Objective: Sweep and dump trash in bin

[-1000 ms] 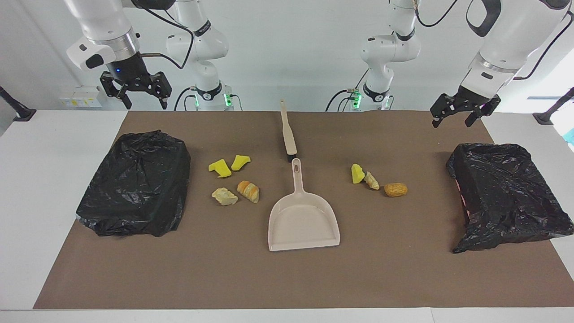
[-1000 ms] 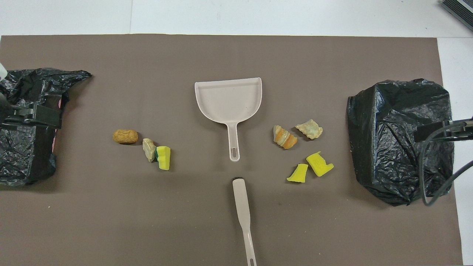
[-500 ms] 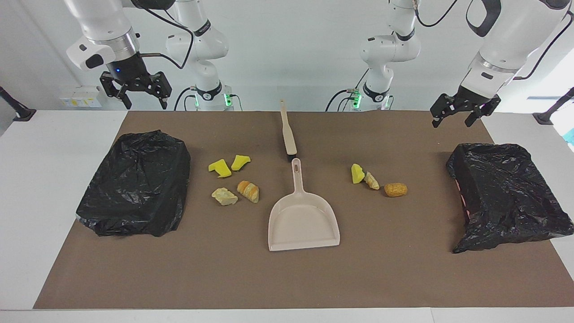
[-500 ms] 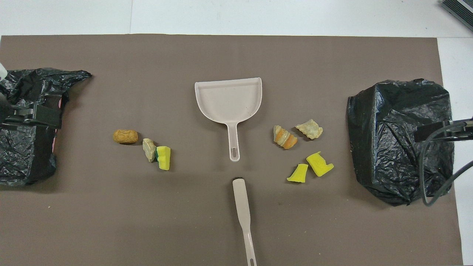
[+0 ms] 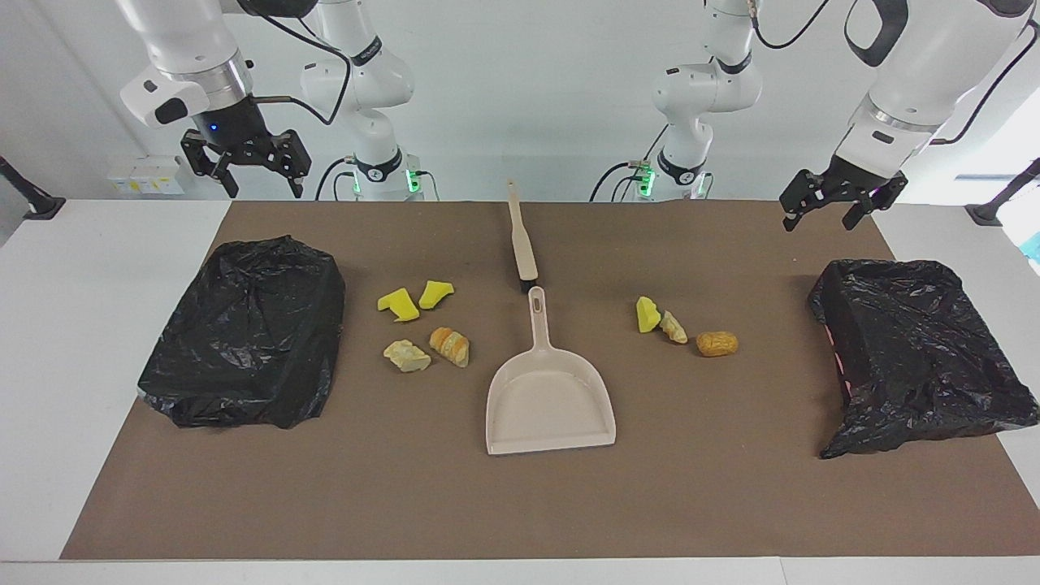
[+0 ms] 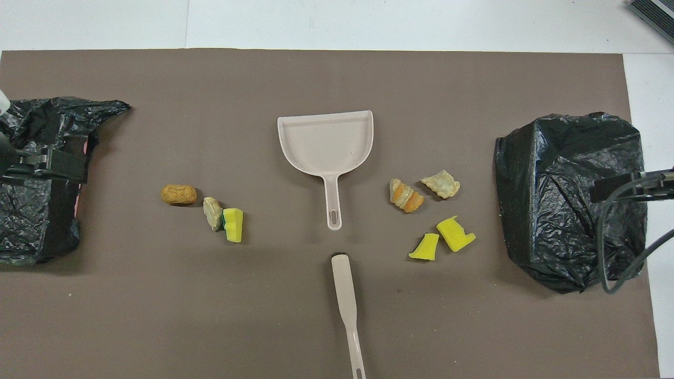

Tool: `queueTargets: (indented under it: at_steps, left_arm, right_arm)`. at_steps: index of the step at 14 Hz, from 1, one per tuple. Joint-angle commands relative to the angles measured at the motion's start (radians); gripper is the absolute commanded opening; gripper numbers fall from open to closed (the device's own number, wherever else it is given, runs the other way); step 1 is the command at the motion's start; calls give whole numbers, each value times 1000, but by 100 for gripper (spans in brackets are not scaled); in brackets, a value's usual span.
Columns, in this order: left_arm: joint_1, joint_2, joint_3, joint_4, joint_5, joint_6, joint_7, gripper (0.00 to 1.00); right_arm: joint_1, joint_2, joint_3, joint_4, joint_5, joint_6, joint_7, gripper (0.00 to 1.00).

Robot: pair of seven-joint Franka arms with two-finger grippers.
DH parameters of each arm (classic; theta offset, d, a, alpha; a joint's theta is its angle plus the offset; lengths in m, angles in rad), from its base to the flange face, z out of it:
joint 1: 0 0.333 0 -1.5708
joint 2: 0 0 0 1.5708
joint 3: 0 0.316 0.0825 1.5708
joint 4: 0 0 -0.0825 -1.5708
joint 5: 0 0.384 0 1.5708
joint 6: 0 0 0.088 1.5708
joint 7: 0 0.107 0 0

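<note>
Both claws hang released and empty: left claw (image 5: 841, 209), right claw (image 5: 248, 168). The trash (image 5: 422, 325) lies on the counter (image 5: 406, 504), clustered at the dustpan's (image 5: 550, 398) three and nine o'clock.

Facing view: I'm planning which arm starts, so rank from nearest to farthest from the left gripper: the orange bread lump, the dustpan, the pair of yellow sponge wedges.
From the left gripper, open above the table's left-arm end:
1. Orange bread lump, toward the left arm's end.
2. Dustpan, mid-table.
3. Pair of yellow sponge wedges, toward the right arm's end.
</note>
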Motion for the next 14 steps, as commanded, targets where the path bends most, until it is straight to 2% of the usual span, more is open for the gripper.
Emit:
queueTargets:
  at_steps: [1,5,8,14]
  left_arm:
    - [10,-20,-6,-12,6,2,2,100]
    - [-13,-27,-21,-25,5,-1,2,100]
    - [-92,-59,-34,-67,0,1,-6,100]
    - [-301,-107,-34,-192,-37,47,-148,100]
  right_arm:
    - [-6,-12,-1,-5,12,-12,-30,100]
    - [-6,-12,1,-5,12,-12,-30,100]
    - [-6,-12,-1,-5,12,-12,-30,100]
    - [-6,-12,-1,-5,12,-12,-30,100]
